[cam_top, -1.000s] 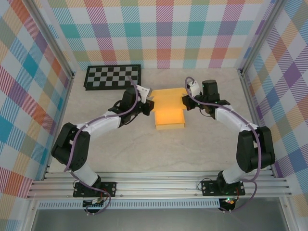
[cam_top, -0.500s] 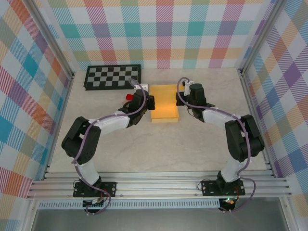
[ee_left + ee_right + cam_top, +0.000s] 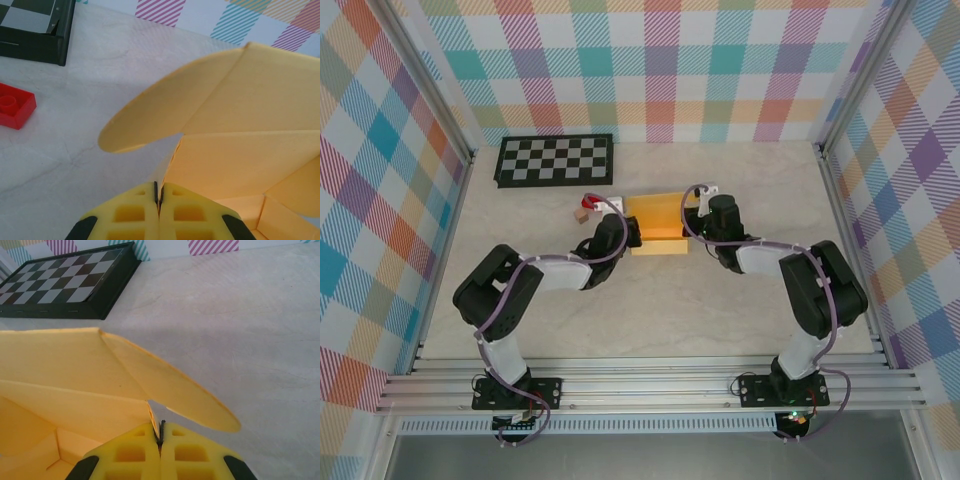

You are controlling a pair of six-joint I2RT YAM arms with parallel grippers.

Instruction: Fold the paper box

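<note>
The pale marbled table (image 3: 720,300) carries a checkerboard (image 3: 555,159) at its far left corner. The paper box (image 3: 655,222), a red block (image 3: 588,200) and a tan cube (image 3: 579,214) lie mid-table.

Checkerboard (image 3: 555,159) far left; red block (image 3: 588,200) just beside tan cube (image 3: 580,214).

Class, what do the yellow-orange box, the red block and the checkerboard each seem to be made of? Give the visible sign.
The paper box looks like thin matte card: its flaps curve and crease sharply. The red block looks like smooth moulded plastic, with a round stud on top. The checkerboard seems a rigid board with a smooth printed top and dark frame; wood or plastic is unclear.
</note>
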